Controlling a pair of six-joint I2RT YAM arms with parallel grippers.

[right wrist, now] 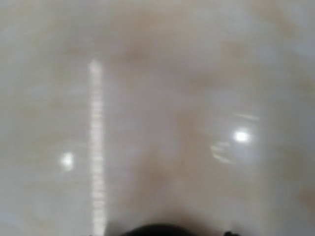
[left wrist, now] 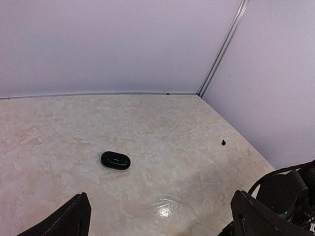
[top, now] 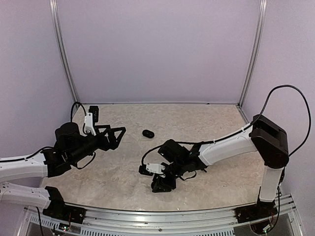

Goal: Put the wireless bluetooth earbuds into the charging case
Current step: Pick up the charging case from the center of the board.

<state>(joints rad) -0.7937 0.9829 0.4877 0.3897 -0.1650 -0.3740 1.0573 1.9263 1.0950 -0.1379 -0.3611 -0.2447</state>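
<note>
The case (top: 148,133) lies flat on the marble table (top: 206,118), about mid-width and toward the far side, with nothing touching it. In the left wrist view a tiny black speck (left wrist: 223,143) sits well to the right of it, too small to tell what it is. The left gripper (top: 118,137) is near the case on its left, jaws spread wide and holding nothing. Its arm comes in low from the near left, stretched almost level and aimed toward the case. The right arm rises from its base at the near right, folds at the elbow and reaches left and down. The right gripper (top: 162,185) points at the table on the near side of the case, well apart from it. Its wrist view is only blurred tabletop, but its jaws are about half open.
</note>
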